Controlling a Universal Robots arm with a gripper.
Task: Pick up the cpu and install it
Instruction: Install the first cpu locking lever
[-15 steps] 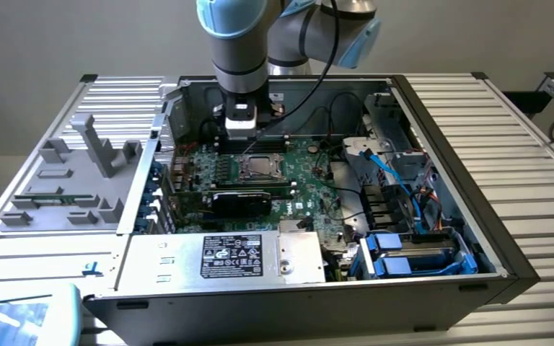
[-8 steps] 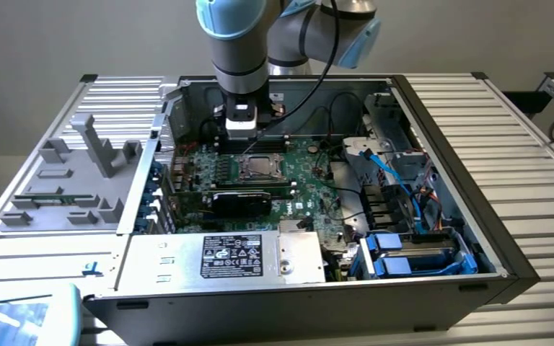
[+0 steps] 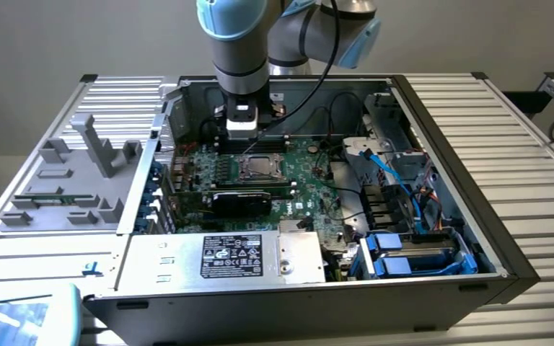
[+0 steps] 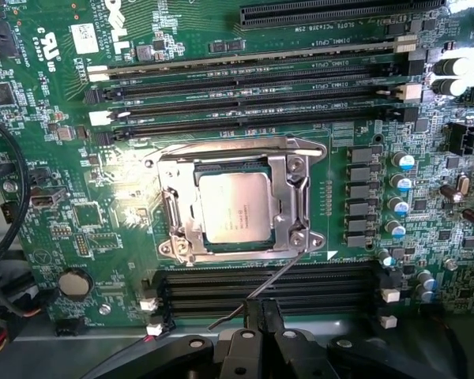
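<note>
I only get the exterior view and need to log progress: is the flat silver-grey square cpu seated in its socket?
Observer: Yes, the wrist view has the cpu lying flat inside the silver metal socket frame.
Operator: And the gripper?
Observer: The gripper is shut, no cpu in it, next to the black memory slots.
Operator: Latch lever?
Observer: The thin wire lever slants from the frame toward the gripper; contact unclear.

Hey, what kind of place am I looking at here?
Probably a robotics lab or test bench for PC assembly: a robot arm hangs over an open computer case with its motherboard exposed, and the case sits on a slatted metal table beside a grey parts fixture.
</note>
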